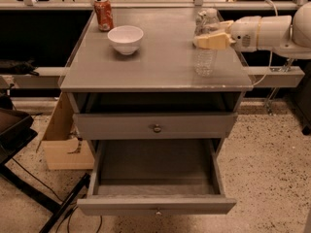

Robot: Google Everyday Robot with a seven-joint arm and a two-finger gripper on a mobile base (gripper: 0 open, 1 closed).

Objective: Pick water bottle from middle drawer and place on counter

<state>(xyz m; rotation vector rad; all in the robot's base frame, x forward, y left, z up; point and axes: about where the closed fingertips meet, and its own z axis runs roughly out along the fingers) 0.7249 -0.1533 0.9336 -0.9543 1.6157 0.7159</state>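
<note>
Water bottle (205, 62): clear, ribbed, pale cap, standing upright on the counter (155, 64) near its right front corner. Gripper (202, 33) comes in from the right at the bottle's upper half. It is widely spread and still opening at the shoulder, one finger in front, one behind.

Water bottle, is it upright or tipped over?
Upright: the bottle stands cap up near the counter's right edge, gripper at its upper half.
</note>
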